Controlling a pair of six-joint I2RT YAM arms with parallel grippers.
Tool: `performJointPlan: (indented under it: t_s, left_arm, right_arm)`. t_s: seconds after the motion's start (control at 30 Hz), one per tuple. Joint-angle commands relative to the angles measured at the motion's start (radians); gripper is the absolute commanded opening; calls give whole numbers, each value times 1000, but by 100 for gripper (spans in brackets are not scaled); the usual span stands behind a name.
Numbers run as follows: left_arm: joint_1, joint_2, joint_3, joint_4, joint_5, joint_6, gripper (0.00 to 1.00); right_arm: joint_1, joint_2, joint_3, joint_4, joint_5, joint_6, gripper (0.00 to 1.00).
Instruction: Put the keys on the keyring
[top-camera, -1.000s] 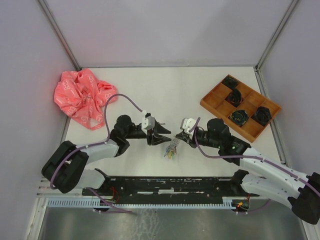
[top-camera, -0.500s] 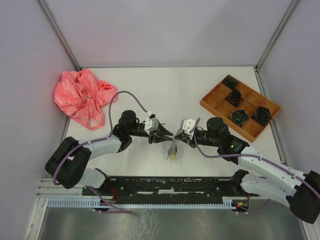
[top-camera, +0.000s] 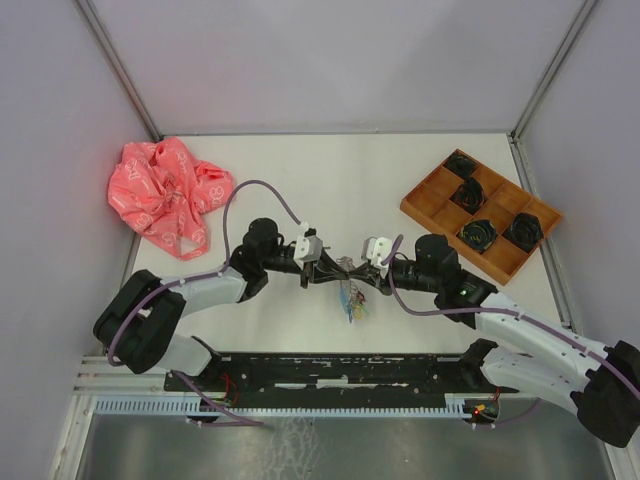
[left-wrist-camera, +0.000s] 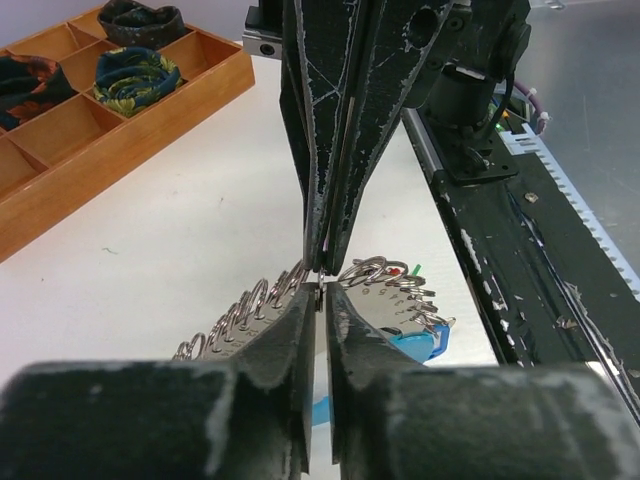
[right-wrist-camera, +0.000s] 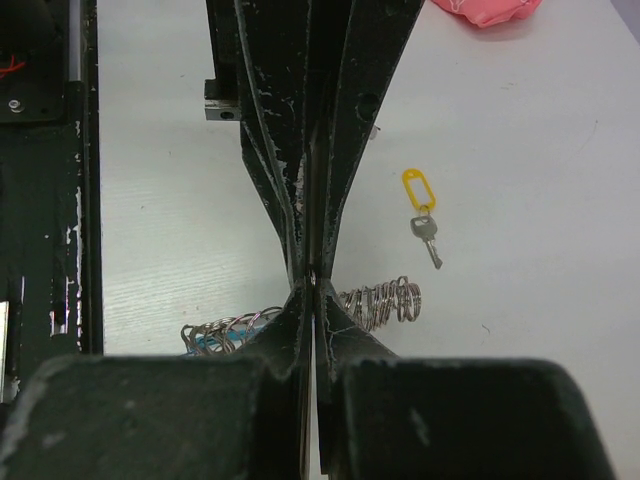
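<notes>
At the middle of the worktop (top-camera: 350, 190) the left gripper (top-camera: 326, 272) and right gripper (top-camera: 362, 273) meet tip to tip, both pairs of fingers pinched closed on the coiled keyring (left-wrist-camera: 385, 277), its tagged keys (top-camera: 355, 306) bunched just nearer.

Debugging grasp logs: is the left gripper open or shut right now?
Shut. In its wrist view the left gripper shows only a sliver between its fingers, pinching the keyring, coils sticking out both sides.
</notes>
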Motion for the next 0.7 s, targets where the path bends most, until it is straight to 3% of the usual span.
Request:
performJointPlan:
  t_s: [0.0,0.17,0.3,0.43,0.67]
  left_arm:
    - [-11,10,37,3,11,48,5]
    - [-11,-39,63,-157,-34,119,3]
    - [-21,-104,112,-386,-141,199,3]
    - [-47,-142,195,-650,-298,277,3]
    - [-86,-183,253,-794,-434,305,3]
  right_arm:
    - [-8,-5,9,97,-30,13,1]
    - [-13,-31,5,31,-1,4,3]
    - [-13,-65,2,-46,31,-7,21]
    - [-13,-89,10,-109,62,-21,31]
    - [-13,-66,-6,-56,7,-15,32]
